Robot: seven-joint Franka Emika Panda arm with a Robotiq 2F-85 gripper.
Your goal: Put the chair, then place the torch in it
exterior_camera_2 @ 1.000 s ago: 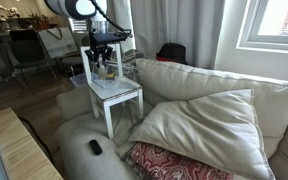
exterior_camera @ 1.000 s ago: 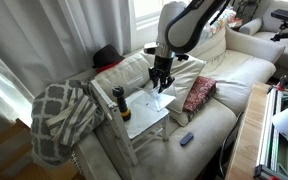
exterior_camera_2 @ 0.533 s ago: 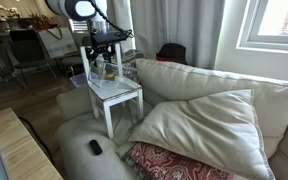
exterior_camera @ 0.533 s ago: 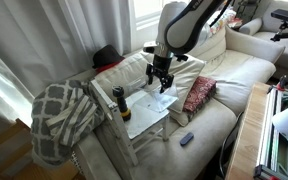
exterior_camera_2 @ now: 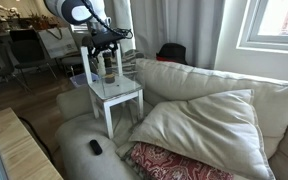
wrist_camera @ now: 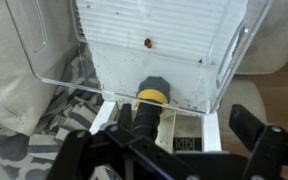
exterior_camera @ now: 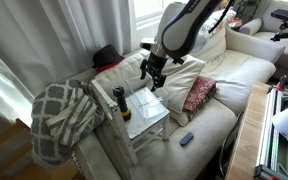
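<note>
Release check, torch on chair. Gripper (exterior_camera: 154, 82) hangs above the seat with its jaws spread wide and nothing between them. In the wrist view the fingers sit far apart at the lower corners.

Torch (exterior_camera: 117, 101) is on the chair (exterior_camera: 150, 116), at the back edge of the seat near the rails, yellow end down. It looks upright or slightly leaning; we cannot tell whether it touches a rail. The chair itself sits on the sofa (exterior_camera: 229, 105), beside the checked blanket (exterior_camera: 59, 120).

Risks, as we judge them:
- The torch stands on a small base on a glossy seat, and the chair's legs rest on soft cushions.
- A nudge from the arm, or a spread finger catching a rail, could rock the chair, tip the torch and send it rolling off onto the sofa.
- A straight lift away looks safest.

Against the frame a second ago:
- The jaws were narrower then and the gripper sat lower over the seat.
- It has since opened, risen and drifted slightly toward the torch.
- Torch and chair show no shift.
</note>
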